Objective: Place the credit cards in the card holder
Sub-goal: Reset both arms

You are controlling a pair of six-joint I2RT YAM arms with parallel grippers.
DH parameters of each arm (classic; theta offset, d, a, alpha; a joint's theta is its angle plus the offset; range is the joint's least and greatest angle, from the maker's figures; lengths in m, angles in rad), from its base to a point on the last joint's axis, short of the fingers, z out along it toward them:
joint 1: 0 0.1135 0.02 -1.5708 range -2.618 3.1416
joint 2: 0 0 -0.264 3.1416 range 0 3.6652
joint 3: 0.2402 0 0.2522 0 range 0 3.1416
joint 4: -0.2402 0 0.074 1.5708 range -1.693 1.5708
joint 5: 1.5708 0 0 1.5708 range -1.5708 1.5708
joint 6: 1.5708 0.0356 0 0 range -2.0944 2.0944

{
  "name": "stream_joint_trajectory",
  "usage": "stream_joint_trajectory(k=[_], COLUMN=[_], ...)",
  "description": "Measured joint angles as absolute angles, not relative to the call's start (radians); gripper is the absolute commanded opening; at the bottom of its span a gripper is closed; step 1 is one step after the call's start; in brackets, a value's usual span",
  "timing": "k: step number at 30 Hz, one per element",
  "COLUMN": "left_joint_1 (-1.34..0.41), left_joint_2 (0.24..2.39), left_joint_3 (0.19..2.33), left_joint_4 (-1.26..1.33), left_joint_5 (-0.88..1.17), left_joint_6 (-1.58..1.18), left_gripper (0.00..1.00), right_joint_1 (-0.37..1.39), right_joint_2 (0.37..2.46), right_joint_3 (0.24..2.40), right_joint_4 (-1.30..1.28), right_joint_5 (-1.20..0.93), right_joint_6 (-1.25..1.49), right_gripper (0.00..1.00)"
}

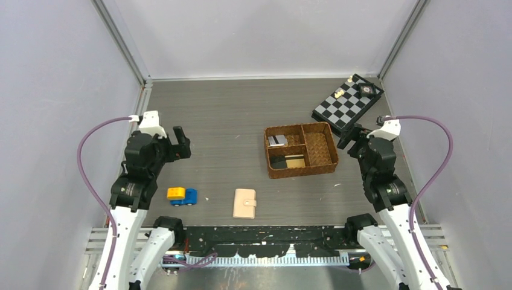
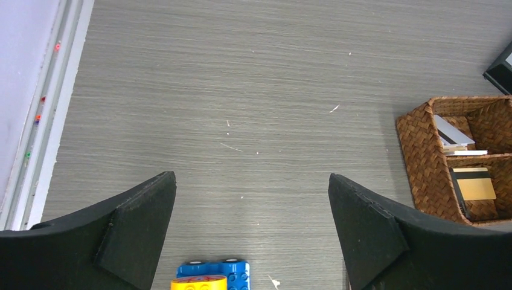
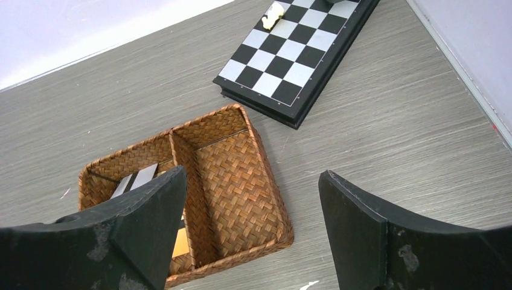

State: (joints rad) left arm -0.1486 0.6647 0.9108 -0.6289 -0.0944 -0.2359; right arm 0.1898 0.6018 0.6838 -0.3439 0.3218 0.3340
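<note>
Wide-spread black fingers fill the bottom of each wrist view. The left gripper stands open over bare table with nothing between its jaws, a blue and yellow toy car just below it. The right gripper is likewise open and empty, hanging above the woven basket.

Outward from there, the credit cards lie in the basket's two small left compartments: a silver-grey one in the far pocket, a black and a tan one overlapping in the near pocket. The card holder lies shut on the table near the front edge, between the arms and well apart from the basket. Beyond the basket sits a chessboard.

I judge the risks as follows. The cards are thin and boxed in by wicker walls, so a finger may catch the divider and drag the basket, or pinch both overlapping cards at once. The wallet, closed by its tab, may skid rather than open.
</note>
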Motion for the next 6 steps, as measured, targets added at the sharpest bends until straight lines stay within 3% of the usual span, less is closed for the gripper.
stream_joint_trajectory(k=[6], left_joint_1=[-0.149], left_joint_2=[0.666], left_joint_3=[0.905], left_joint_4=[-0.624], left_joint_5=[-0.097], left_joint_6=[-0.222], left_gripper=[1.00], right_joint_1=[0.190], right_joint_2=[0.602], right_joint_3=[0.683], right_joint_4=[-0.327], right_joint_5=[0.322], right_joint_6=[0.334], right_gripper=[0.85])
